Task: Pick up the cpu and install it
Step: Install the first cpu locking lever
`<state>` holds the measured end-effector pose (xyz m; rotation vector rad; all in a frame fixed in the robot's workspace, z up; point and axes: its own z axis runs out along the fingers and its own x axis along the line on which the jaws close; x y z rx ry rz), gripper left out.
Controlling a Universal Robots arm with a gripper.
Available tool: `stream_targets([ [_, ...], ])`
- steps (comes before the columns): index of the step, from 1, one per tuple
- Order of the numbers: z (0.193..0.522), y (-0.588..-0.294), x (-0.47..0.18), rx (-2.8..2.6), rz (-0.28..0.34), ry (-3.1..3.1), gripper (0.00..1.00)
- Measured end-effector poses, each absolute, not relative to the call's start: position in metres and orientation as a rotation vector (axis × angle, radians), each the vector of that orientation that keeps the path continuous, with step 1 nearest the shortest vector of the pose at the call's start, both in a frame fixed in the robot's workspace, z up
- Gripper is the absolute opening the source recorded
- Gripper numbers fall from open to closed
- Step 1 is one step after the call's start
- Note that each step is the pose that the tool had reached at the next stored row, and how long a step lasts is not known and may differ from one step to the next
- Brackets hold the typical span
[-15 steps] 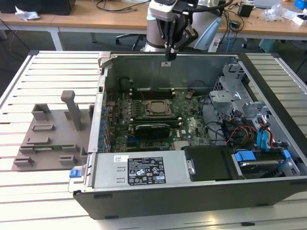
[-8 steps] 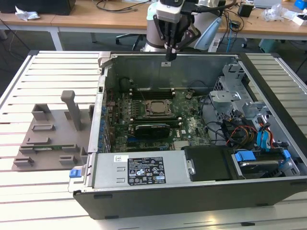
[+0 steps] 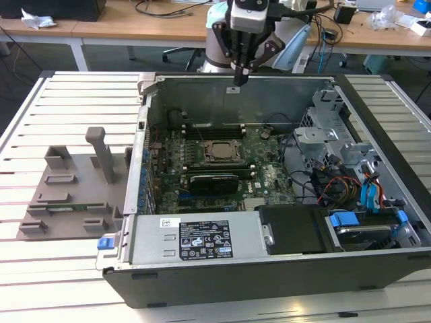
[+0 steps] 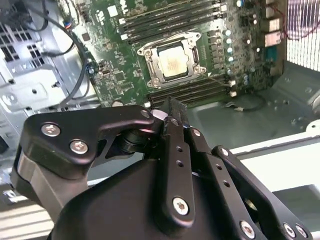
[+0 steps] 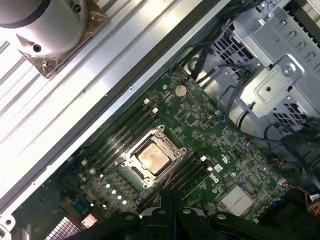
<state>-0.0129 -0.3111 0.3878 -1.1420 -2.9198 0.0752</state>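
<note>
The gripper (image 4: pixel 175 106) hangs above the open computer case (image 3: pixel 283 91), its jaws pressed narrow with nothing between them. Beyond, the cpu (image 4: pixel 174 64) lies flat in the socket frame (image 4: pixel 150 62), plate up. Being square, it has no long axis, and its edges run parallel to the memory slots (image 4: pixel 170 17). Placing looks done; what remains calls for confirming it sits level.

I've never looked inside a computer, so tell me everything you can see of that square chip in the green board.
The cpu is a small flat square with a pale, dull metal top plate that looks slightly golden in both wrist views. It lies flat and face up in its socket on the green motherboard. A silvery metal frame surrounds it and seems to overlap its edges. The gripper is well apart from it, up by the case wall.
</note>
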Motion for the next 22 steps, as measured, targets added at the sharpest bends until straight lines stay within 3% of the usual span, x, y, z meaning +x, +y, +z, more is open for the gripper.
stream_targets([
  [22, 0.3878, -0.3111, -0.0129, -0.535, 0.043, -3.093, 0.11],
])
